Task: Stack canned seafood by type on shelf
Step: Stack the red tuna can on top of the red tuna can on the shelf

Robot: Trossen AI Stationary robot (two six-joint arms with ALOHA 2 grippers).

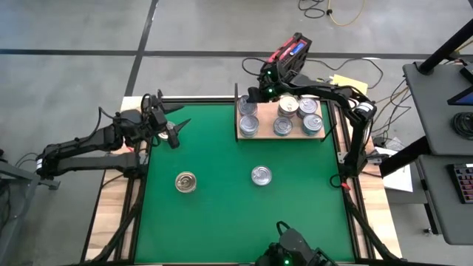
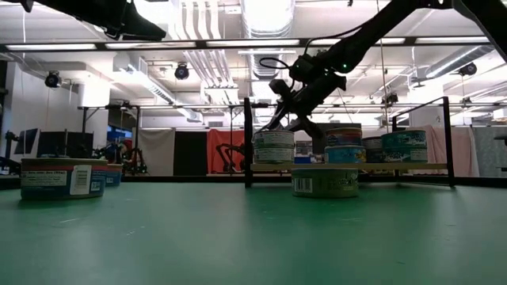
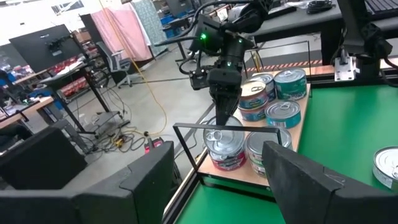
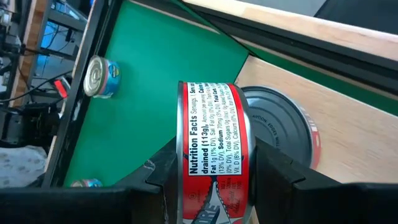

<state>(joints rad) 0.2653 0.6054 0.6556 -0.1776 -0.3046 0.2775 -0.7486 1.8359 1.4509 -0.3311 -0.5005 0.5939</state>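
Note:
My right gripper [image 4: 214, 186] is shut on a red-labelled can [image 4: 214, 137], over the left end of the pale wooden shelf [image 1: 264, 135]. Right under it a silver-lidded can [image 4: 280, 130] stands on the shelf. Several more cans [image 1: 299, 114] stand on the board. Three cans rest on their bases on the green mat: a gold-lidded one [image 1: 185, 182], a silvery one [image 1: 261, 175] and one at the far left by my left gripper. My left gripper [image 1: 174, 131] hangs open by the mat's far left corner, with nothing between its fingers. My right gripper pinches the red-labelled can between its two fingers [image 4: 158, 180], one on each flat end. The printed side wall [image 4: 214, 155] faces the wrist camera, so the can is turned on edge. The fingers slant down from the table's far right. Whether the can touches the one below, I cannot tell.
A thin black frame [image 3: 224, 127] stands along the shelf's left end. The right arm [image 1: 347, 100] reaches across the shelf's far side. The mat's near half [image 1: 236, 222] holds only two of the loose cans. Cables and a yellow pad [image 1: 347, 81] lie beyond the far edge.

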